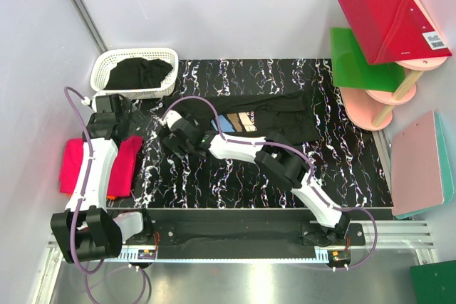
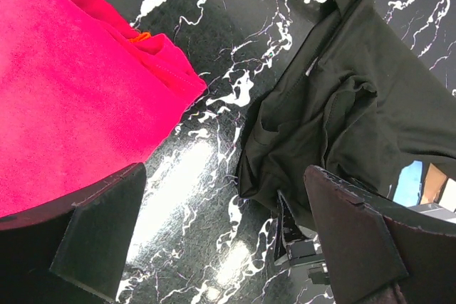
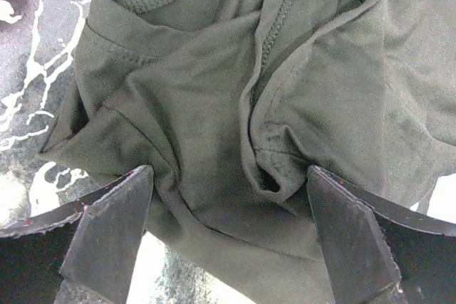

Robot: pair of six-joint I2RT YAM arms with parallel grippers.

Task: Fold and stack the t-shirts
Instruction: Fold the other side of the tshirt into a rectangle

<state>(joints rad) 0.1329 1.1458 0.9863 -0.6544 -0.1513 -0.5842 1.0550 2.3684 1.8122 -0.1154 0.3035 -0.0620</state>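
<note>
A black t-shirt (image 1: pixel 285 115) with a blue, tan and white print (image 1: pixel 239 122) lies spread across the middle of the marble mat (image 1: pixel 342 169). Its left end is bunched into folds (image 3: pixel 214 83). My right gripper (image 1: pixel 172 135) (image 3: pixel 229 176) is open, its two fingers set wide on either side of that bunch, low against the cloth. My left gripper (image 1: pixel 132 124) (image 2: pixel 224 197) hangs open over bare mat, between the folded hot-pink t-shirt (image 2: pixel 64 97) (image 1: pixel 75 165) and the black t-shirt's edge (image 2: pixel 335 112). An orange t-shirt (image 1: pixel 112 196) peeks out under the pink one.
A white lattice basket (image 1: pixel 107 69) at the back left holds another black garment (image 1: pixel 139 72). Red (image 1: pixel 392 23) and green (image 1: pixel 356 58) boards rest on a pink stand (image 1: pixel 370 112) at the back right. A pink board (image 1: pixel 420 161) lies off the mat's right edge.
</note>
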